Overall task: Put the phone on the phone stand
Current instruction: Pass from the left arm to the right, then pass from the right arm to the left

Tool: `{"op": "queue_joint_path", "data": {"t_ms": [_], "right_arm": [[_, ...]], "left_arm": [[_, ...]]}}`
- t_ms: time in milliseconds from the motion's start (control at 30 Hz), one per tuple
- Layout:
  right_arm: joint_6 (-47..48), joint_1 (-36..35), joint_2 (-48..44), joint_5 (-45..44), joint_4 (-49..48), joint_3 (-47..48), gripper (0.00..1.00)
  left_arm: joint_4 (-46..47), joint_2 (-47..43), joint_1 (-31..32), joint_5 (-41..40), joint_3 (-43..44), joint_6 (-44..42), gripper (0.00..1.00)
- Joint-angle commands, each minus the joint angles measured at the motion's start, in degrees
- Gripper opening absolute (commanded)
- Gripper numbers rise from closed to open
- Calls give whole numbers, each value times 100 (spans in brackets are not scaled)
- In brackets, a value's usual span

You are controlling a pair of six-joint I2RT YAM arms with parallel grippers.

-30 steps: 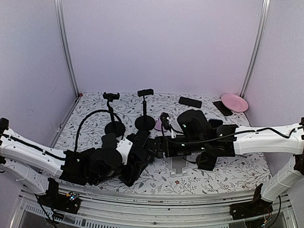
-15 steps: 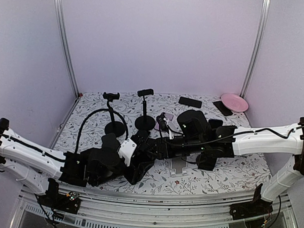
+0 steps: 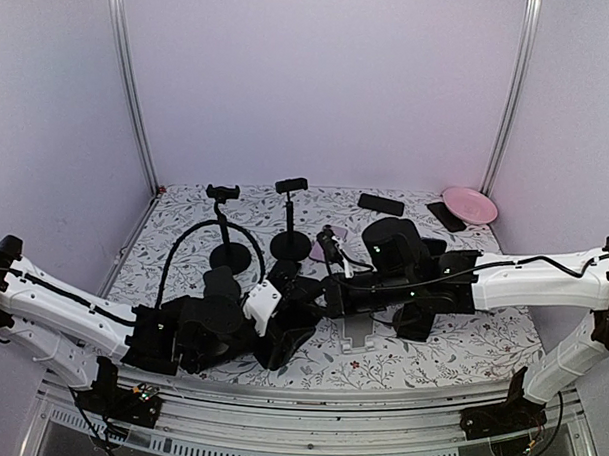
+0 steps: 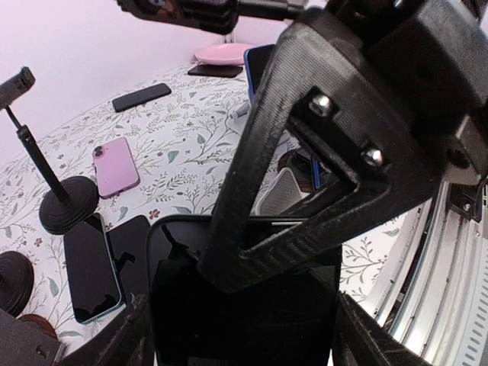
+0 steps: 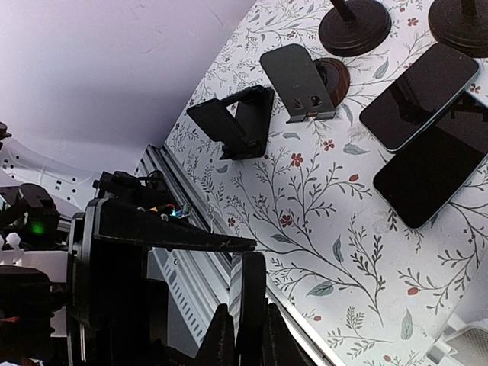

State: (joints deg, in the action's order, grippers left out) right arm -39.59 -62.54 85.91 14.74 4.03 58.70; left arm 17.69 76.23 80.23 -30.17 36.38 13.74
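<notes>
Arm stretched low, the right gripper (image 5: 245,314) pinches a phone (image 5: 248,278) edge-on near the phone stand (image 5: 299,80). The left gripper (image 3: 281,327) sits alongside, hold unclear.

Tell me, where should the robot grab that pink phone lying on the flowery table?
Probably best to pinch its two long edges near the middle, coming straight down from above. The pink phone lies flat with its back up, too thin to catch from the side, and bare tablecloth shows along both long edges.
</notes>
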Motion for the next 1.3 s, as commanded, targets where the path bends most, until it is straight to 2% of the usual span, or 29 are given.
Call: {"op": "queue_joint_path", "data": {"t_ms": [0,100,200,433,567,700,767,1000,1267], "right_arm": [[234,45,-315,20,-19,-107,2],[344,41,-418,-160,67,-130,2],[483,40,-572,-411,143,-196,2],[1177,49,-1177,-1009,349,-423,2],[1555,84,-1584,-890,523,-436,2],[2010,101,-1848,-512,704,-448,2],[2166,93,-1947,-458,866,-422,2],[2500,93,-2266,-270,1296,-369,2],[2637,93,-2332,-100,1571,-290,2]], "left_arm": [[360,17,76,296,164,-21,63],[490,-45,25,522,65,8,77],[639,-164,-96,820,-85,152,85],[823,-461,-391,1791,-279,361,89],[1045,-564,-953,3143,-371,609,83],[1080,-449,-1401,4729,-202,734,70],[947,-383,-1446,5263,-56,610,66],[476,69,-1461,6247,497,262,57],[88,751,-1472,6644,1149,71,45]]}}
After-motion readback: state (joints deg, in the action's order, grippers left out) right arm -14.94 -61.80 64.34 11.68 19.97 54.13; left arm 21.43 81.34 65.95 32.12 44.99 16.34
